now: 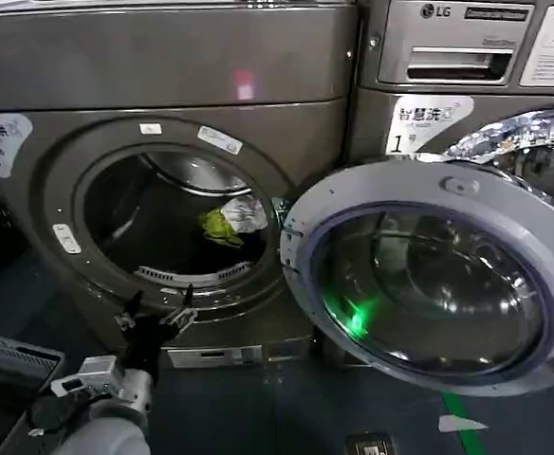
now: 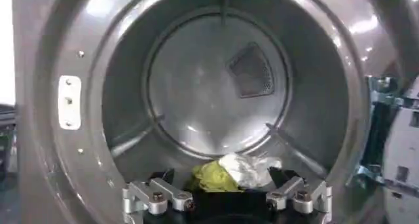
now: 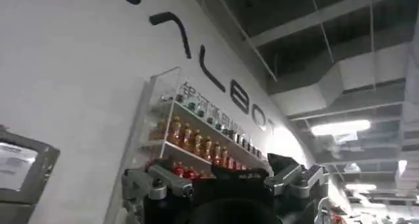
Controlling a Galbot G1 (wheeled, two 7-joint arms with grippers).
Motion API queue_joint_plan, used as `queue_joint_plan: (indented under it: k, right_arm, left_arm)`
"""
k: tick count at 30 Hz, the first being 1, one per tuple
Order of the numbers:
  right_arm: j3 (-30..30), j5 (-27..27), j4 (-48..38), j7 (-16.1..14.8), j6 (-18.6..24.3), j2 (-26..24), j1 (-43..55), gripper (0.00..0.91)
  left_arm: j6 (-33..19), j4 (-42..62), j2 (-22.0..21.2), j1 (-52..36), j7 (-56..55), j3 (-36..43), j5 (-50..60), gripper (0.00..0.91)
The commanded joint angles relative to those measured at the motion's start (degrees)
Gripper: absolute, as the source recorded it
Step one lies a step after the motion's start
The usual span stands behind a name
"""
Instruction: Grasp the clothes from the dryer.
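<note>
The dryer (image 1: 163, 76) stands in front of me with its round mouth uncovered. Its wide grey glass door (image 1: 438, 275) is swung out to the right. The clothes (image 1: 231, 221), a small yellow-green and white bundle, lie on the drum floor towards the right. My left gripper (image 1: 158, 308) hangs open just outside the lower rim of the mouth, short of the bundle. In the left wrist view the clothes (image 2: 229, 173) sit straight ahead between the spread fingers (image 2: 160, 196), untouched. My right gripper (image 3: 222, 176) is open and empty, pointing up at a wall.
The LG machine (image 1: 467, 57) stands to the right, behind the open door. A dark basket (image 1: 2, 379) sits low at my left. Green tape (image 1: 462, 412) marks the floor under the door. A shelf of bottles (image 3: 196, 140) hangs on the wall.
</note>
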Motion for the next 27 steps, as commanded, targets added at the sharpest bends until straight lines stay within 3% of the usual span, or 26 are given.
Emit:
queue_joint_plan:
  k: [1,10,14,23,27]
  right_arm:
    - [0.0,0.0,0.1,0.0,0.0,-0.1,0.0,0.907]
    - [0.4,0.2,1.9,0.6,-1.8,0.4,-0.4,0.907]
    - [1.3,-4.2,3.9,-1.8,-3.8,0.5,-1.1,0.907]
    - [3.4,-4.0,5.1,-4.1,-5.6,-0.8,-2.3,0.907]
    - [3.5,-2.6,5.0,1.0,-12.2,-2.2,-1.9,0.907]
  left_arm:
    - [0.0,-0.1,0.1,0.0,0.0,-0.1,0.0,0.907]
    - [-0.2,0.1,0.3,-0.5,0.3,0.0,-0.2,0.907]
    - [-1.2,0.0,0.8,-1.5,0.4,-0.1,0.1,0.907]
    - [-2.3,8.7,2.0,-11.4,0.8,-0.6,-1.4,0.907]
    - [-2.2,17.8,3.4,-19.8,0.8,-0.3,-2.8,0.907]
